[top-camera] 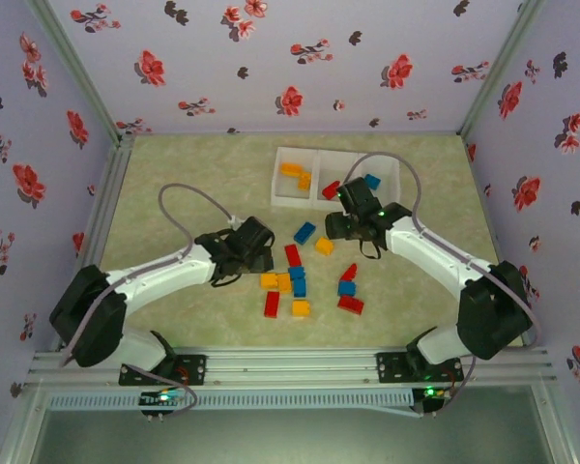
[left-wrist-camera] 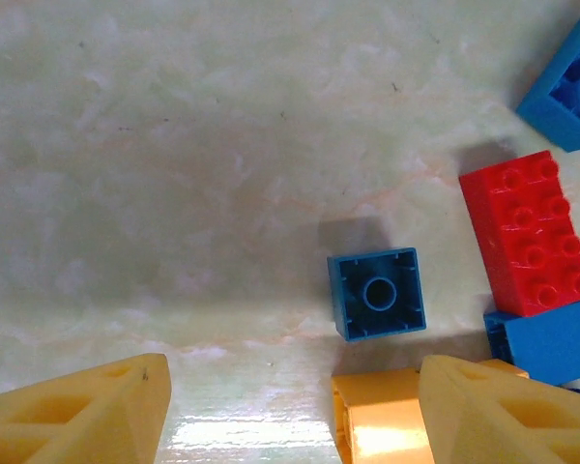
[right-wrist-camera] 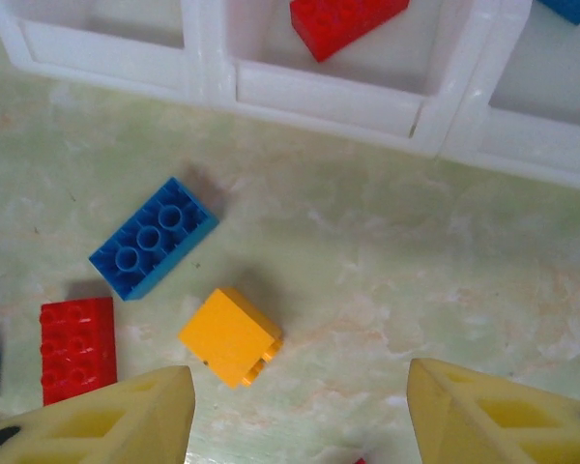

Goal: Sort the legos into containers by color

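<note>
Legos scattered on pale-green marbled table | lilac floral walls | left claw apart | right claw apart

Left gripper fingers spread wide, bottom L & R of frame. Small blue brick, underside up, sits mid-frame. Yellow brick just below it, red brick at right, big blue brick upper-right corner.
</note>
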You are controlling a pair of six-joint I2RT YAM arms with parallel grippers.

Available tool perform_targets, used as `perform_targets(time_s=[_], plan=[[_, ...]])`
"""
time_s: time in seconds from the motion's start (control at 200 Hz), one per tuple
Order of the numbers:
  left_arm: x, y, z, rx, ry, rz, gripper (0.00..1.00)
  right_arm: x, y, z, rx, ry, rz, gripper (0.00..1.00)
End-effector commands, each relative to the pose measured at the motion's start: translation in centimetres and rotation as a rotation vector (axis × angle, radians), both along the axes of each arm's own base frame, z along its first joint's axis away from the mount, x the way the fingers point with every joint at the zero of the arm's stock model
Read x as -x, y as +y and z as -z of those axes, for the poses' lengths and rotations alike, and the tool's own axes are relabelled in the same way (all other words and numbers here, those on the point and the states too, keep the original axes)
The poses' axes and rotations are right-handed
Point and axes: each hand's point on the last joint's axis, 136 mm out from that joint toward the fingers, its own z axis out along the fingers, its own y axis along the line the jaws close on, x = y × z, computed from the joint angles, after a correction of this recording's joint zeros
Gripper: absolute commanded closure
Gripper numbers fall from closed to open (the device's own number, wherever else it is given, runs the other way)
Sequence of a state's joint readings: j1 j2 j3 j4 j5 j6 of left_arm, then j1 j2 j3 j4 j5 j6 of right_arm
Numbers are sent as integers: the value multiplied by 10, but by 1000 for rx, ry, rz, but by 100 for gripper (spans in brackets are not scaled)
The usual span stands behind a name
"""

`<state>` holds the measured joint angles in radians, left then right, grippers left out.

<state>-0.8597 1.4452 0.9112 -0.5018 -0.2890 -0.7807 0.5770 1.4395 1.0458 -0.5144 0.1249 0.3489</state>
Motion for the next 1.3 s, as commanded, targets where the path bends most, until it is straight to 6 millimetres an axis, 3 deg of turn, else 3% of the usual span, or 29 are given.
perform_targets(time_s=[0.0,0.34,0.84,1.0,1.11,1.295], plan=[[-7,-9,-6,1,-19,-20,31,4,-3,-2,-5,-16,22,39],[-3,-24,6,-36,22,1,31,7,-4,1,-11,-10,25,40],[47,-34,35,-59,124,60,32,10,-7,4,0,2,28,39],[50,-29,44,-75,138,55,34,11,-8,-1,-6,-9,32,39],[51,-27,47,-89,144,62,40,13,-10,-2,1,-7,32,39],[52,-24,51,-101,148,67,40,16,-12,-3,5,-9,34,39]])
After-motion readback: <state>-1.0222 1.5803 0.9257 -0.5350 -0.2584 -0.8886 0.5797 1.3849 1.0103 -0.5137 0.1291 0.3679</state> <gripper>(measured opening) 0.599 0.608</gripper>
